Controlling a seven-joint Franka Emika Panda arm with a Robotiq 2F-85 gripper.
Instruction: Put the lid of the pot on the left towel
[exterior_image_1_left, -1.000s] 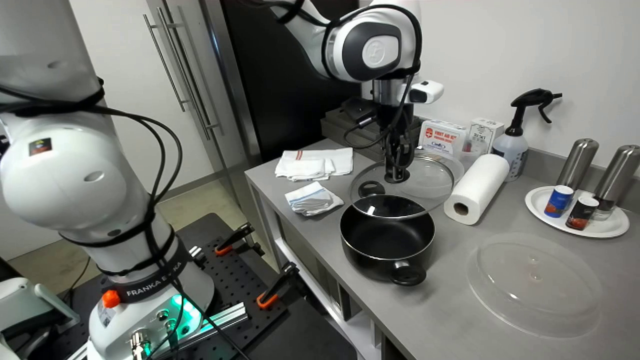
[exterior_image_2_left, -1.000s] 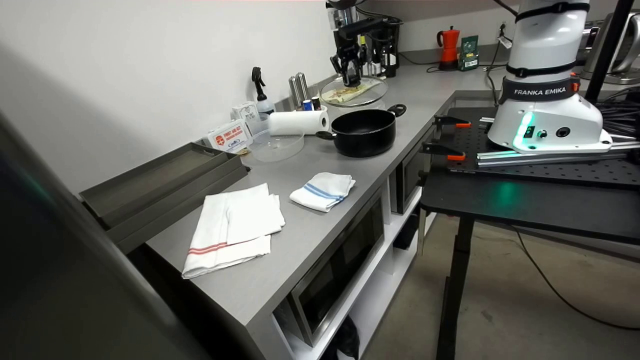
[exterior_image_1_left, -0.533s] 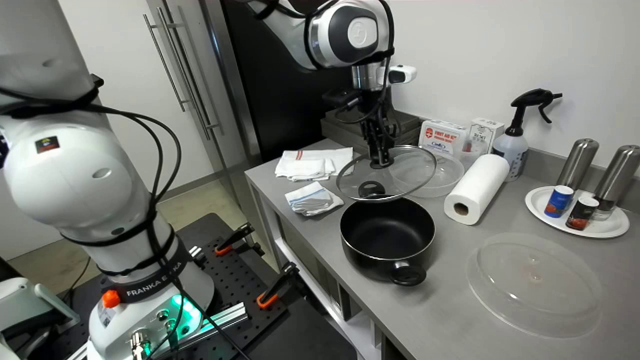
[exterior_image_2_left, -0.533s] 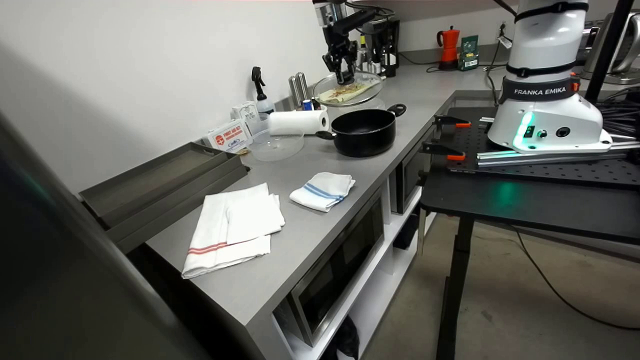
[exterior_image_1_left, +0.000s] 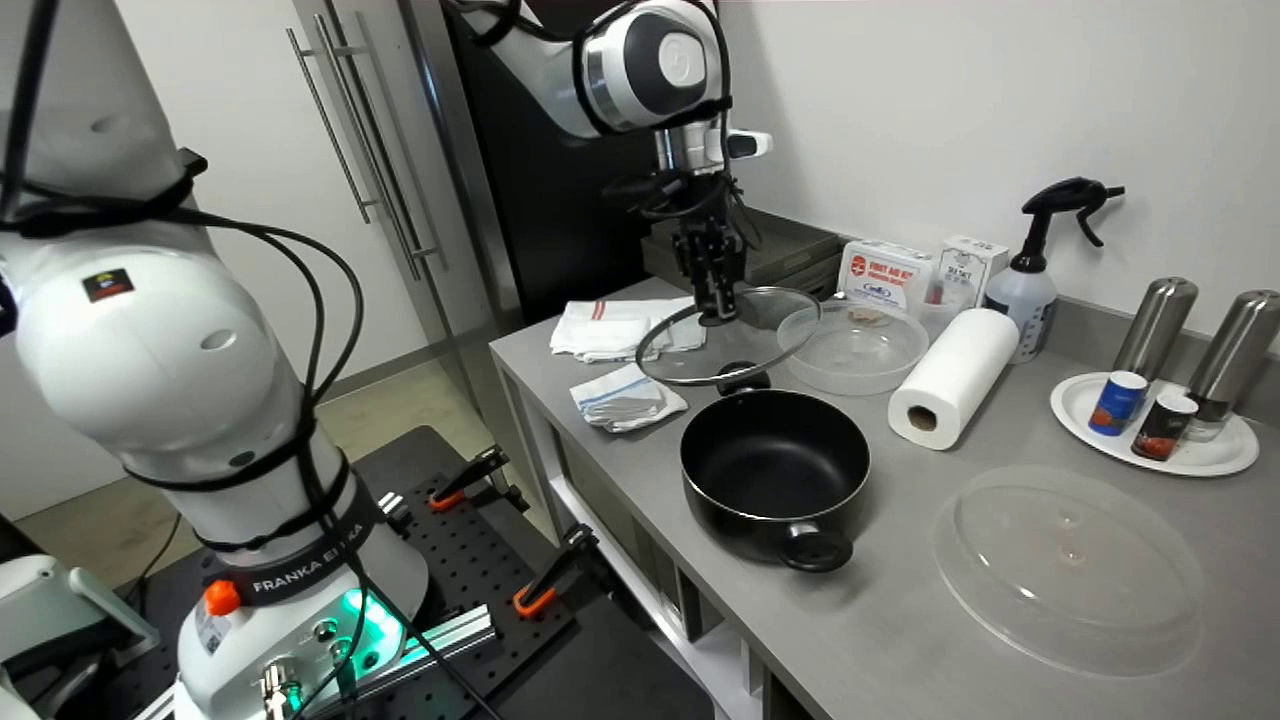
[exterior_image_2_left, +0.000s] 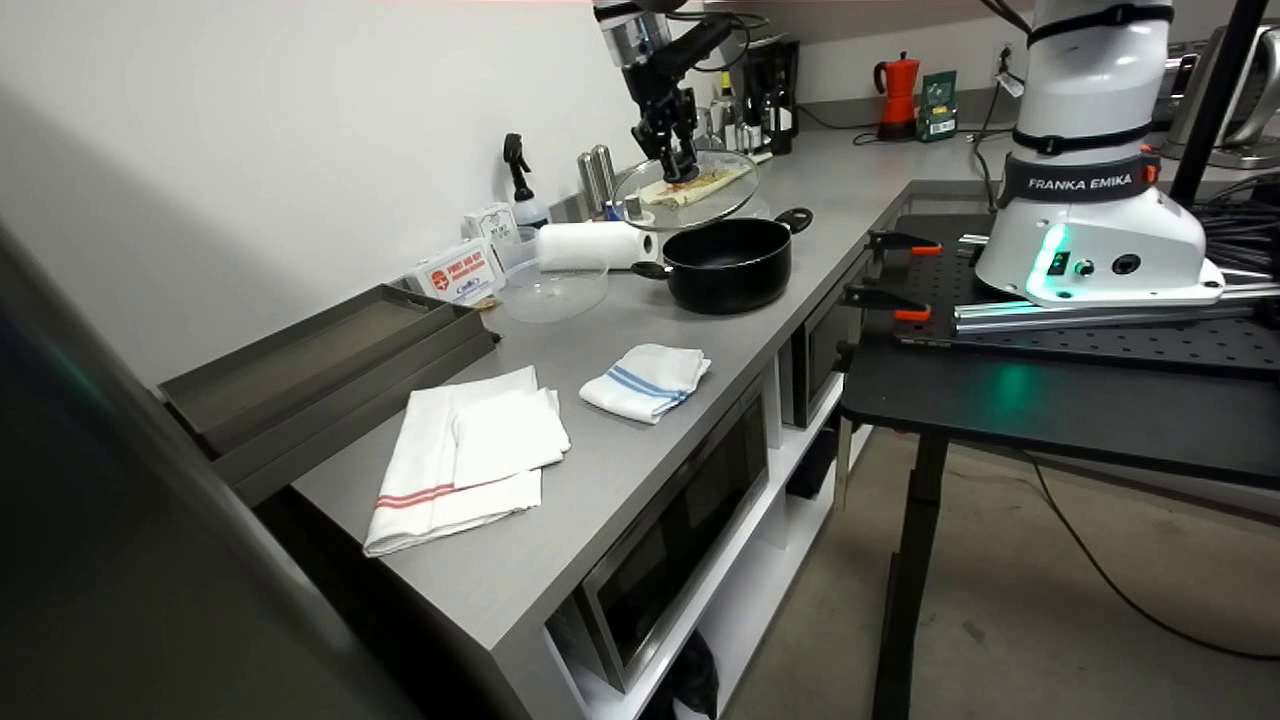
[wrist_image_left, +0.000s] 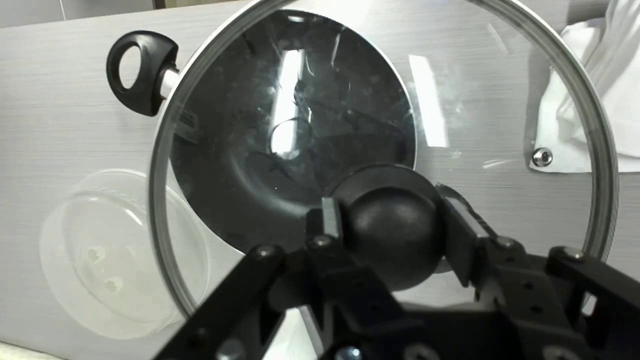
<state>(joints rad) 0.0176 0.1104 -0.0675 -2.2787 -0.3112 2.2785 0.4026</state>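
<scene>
Gripping the lid (exterior_image_1_left: 735, 352) by its knob (wrist_image_left: 395, 232) in my jaws, I held it tilted, higher than the pot (exterior_image_1_left: 775, 465); on the surface (exterior_image_1_left: 890, 610), the red-striped towel (exterior_image_2_left: 470, 460) lay folded.

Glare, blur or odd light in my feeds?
Wrist view: bright streaks glare on the glass lid, and the gripper looks slightly soft; in an exterior view, a dark, blurred shape crowds the lower left; in both exterior views, the robot base glows green.

Mostly white arm (exterior_image_1_left: 170, 370), black cables (exterior_image_1_left: 319, 310) strapped along it. Base (exterior_image_2_left: 1125, 235) has a dark FRANKA EMIKA band (exterior_image_2_left: 1085, 183) plus green light (exterior_image_2_left: 1051, 250); fingers (wrist_image_left: 350, 285) are black with shiny screws (wrist_image_left: 321, 241).
</scene>
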